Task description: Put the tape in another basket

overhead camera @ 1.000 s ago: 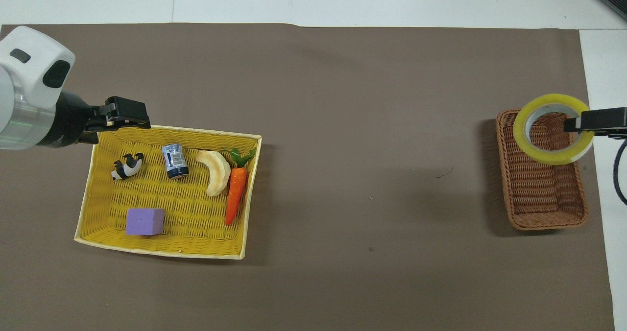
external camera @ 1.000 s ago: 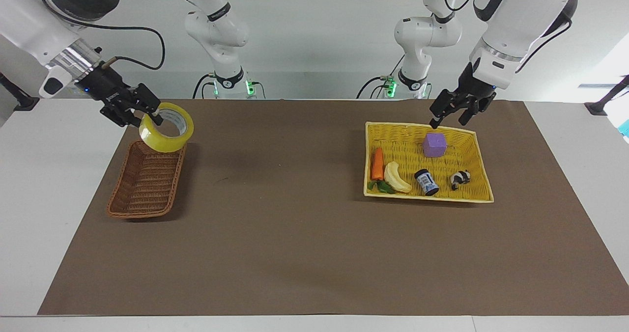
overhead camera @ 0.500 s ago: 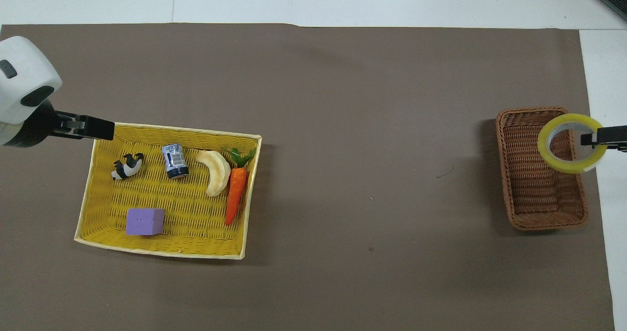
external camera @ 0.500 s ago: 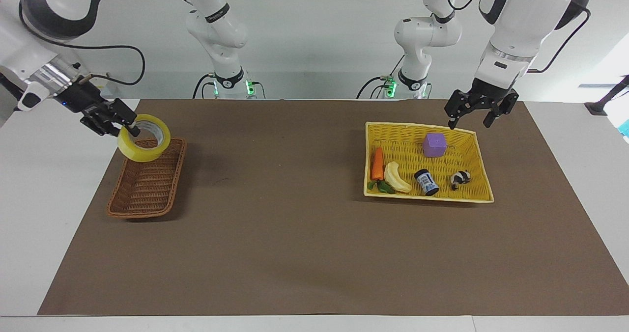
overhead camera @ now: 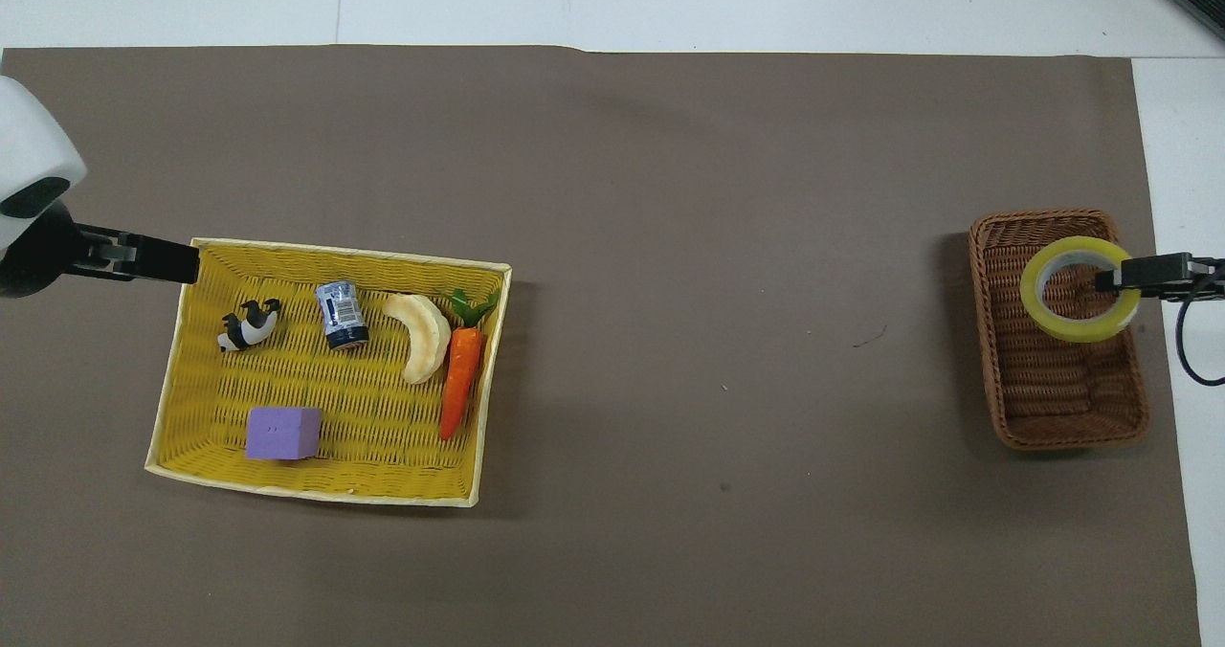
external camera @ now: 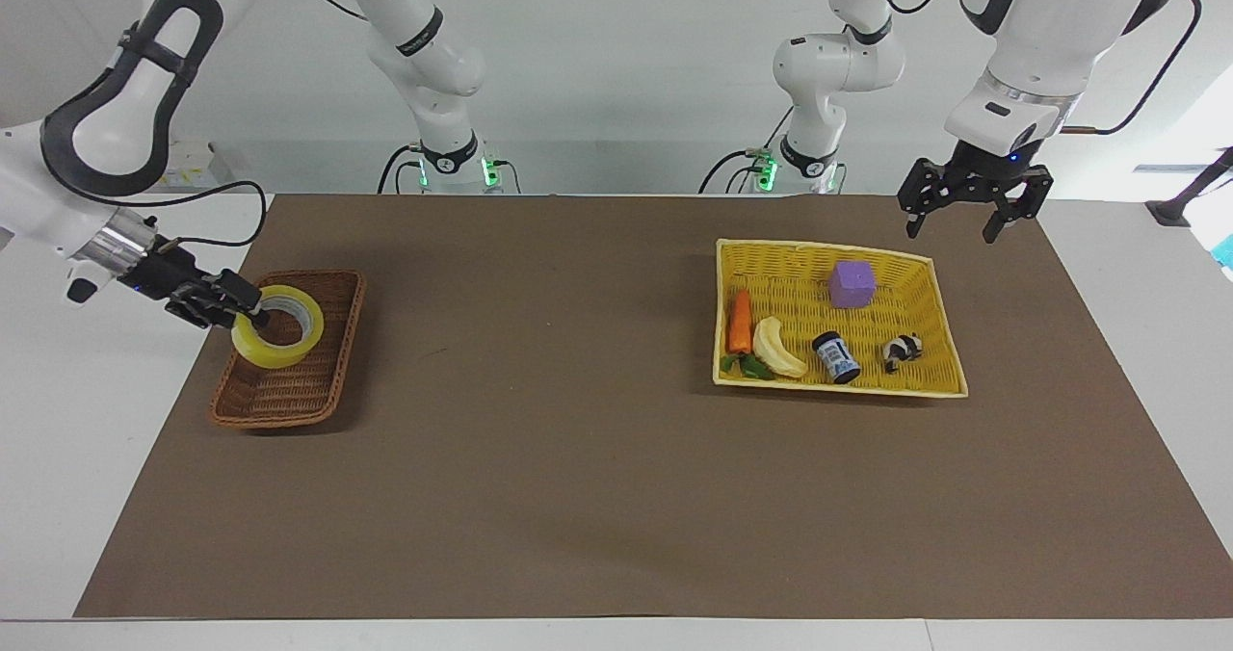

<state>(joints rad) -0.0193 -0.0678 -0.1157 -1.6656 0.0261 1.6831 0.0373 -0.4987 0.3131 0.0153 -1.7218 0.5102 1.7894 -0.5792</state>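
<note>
- You had two baskets on the brown mat [external camera: 578, 497]: one brown wicker basket [external camera: 289, 396] at the right arm's end of the table and one yellow basket [external camera: 939, 295] at the left arm's end, well apart.
- Your right gripper [external camera: 252, 316] was clenched on the wall of the one tape roll [external camera: 279, 348], with one finger inside the ring.
- The tape roll lay nearly flat, low over the brown wicker basket [overhead camera: 1053, 408], at the basket's end farther from the robots. I could not tell if it touched the basket floor.
- Your left gripper [external camera: 973, 222] was up in the air with its two fingers spread apart and nothing in them. It hung over the mat just beside the corner of the yellow basket [overhead camera: 191, 417].
- The yellow basket held five things: one purple cube [external camera: 852, 283], one carrot [external camera: 739, 322], one banana [external camera: 775, 348], one small can [external camera: 835, 357] and one black and white toy animal [external camera: 903, 349].
- The cube sat nearer to the robots than the other four, which lay in a row.
</note>
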